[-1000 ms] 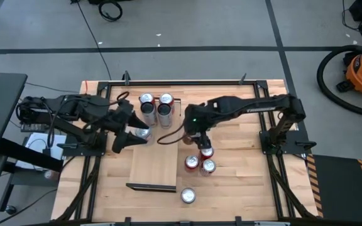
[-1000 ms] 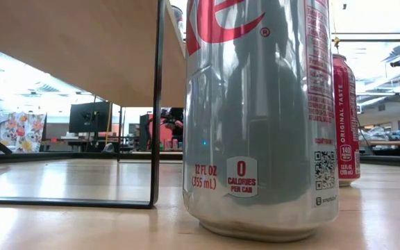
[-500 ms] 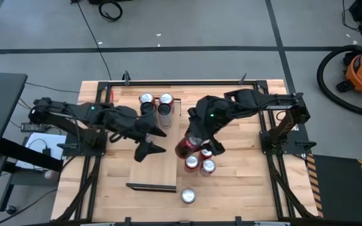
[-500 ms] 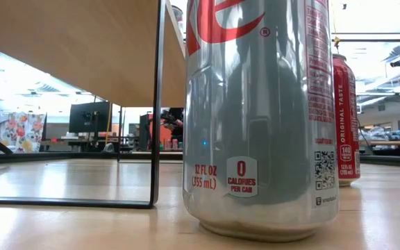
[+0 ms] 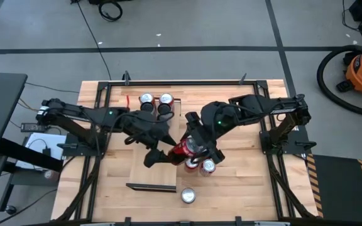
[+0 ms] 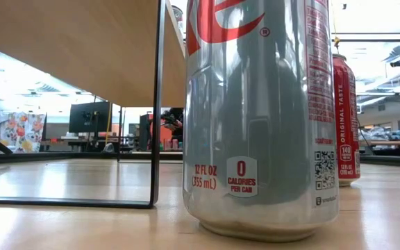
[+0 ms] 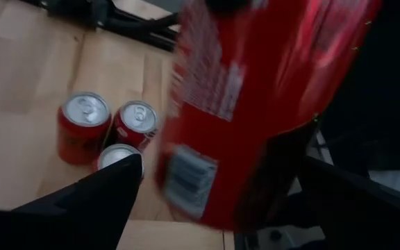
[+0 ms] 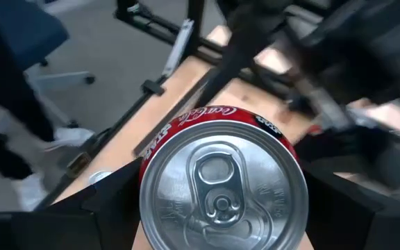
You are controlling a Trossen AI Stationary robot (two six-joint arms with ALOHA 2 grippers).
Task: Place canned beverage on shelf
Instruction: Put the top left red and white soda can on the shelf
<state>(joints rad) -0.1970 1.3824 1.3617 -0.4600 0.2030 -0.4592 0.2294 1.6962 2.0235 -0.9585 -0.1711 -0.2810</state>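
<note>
Since a second earlier, both arms had swung toward the middle of the worktop [image 5: 244, 182], and the right end effector [image 5: 195, 148] had carried a red can [image 5: 184, 149] up off the worktop. That end effector was clamped on the red can, fingers either side of its body in the right wrist view, the can tipped well off upright above the three red cans [image 5: 198, 164] standing below. Just beside it, the left end effector [image 5: 158, 156] stood with its fingers spread wide and empty, over the pale shelf [image 5: 149, 172], its wrist view filled by the same red can. This looked like a handover, and the risk lay there: if the right fingers let go before the left ones closed, the tilted can would likely drop onto the standing cans and scatter them. A left grip taken too near the rounded end could also slip. Farther out, two silver-topped cans [image 5: 156, 99] stood at the shelf's far end, and a lone silver can [image 5: 188, 196] stood on the worktop beyond its near lip, close enough for a rolling can to strike.
</note>
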